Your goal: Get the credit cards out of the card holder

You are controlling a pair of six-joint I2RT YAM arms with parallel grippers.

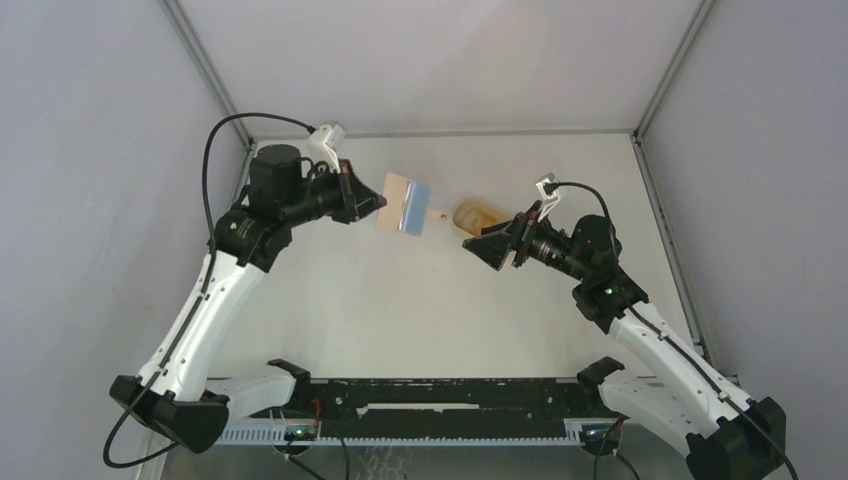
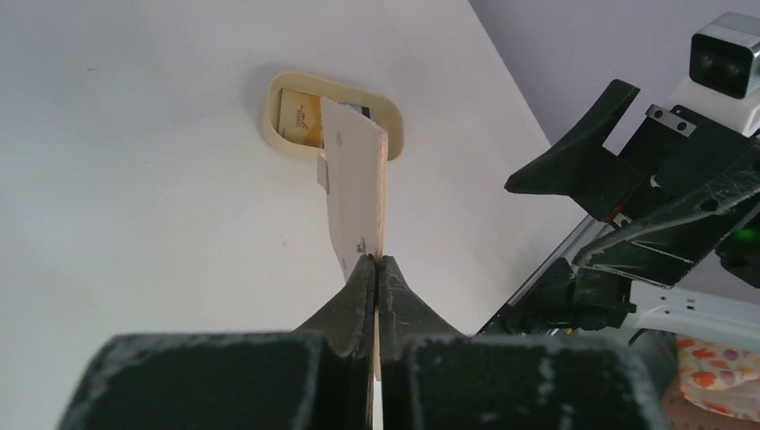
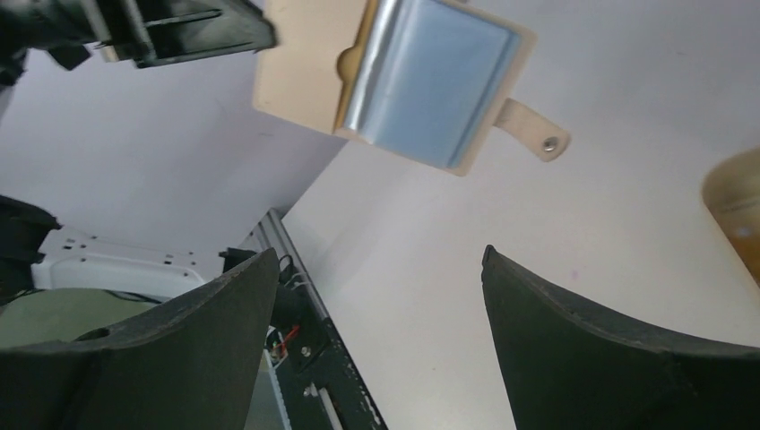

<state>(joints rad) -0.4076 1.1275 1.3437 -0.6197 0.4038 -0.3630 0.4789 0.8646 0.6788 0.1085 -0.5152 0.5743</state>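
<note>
An oval tan tray [image 1: 470, 213] sat on the counter [image 1: 400, 310] just beyond the card holder [image 1: 393, 203], partly behind my right pincer [image 1: 478, 243]; something yellowish lay in it. My left pincer [image 1: 378, 203] was clamped tight on one edge of the holder, keeping it clear of the counter. The holder ran lengthwise from that grip toward the tray, snap tab [image 3: 536, 136] leading. A blue-grey credit card [image 3: 439, 81] in its pocket faced my right pincer, which gaped wide nearby, holding nothing.

Pinches left end effector [image 1: 376, 205] shut at upper left; holds right end effector [image 1: 478, 245] agape, seemingly level, centre-right.
</note>
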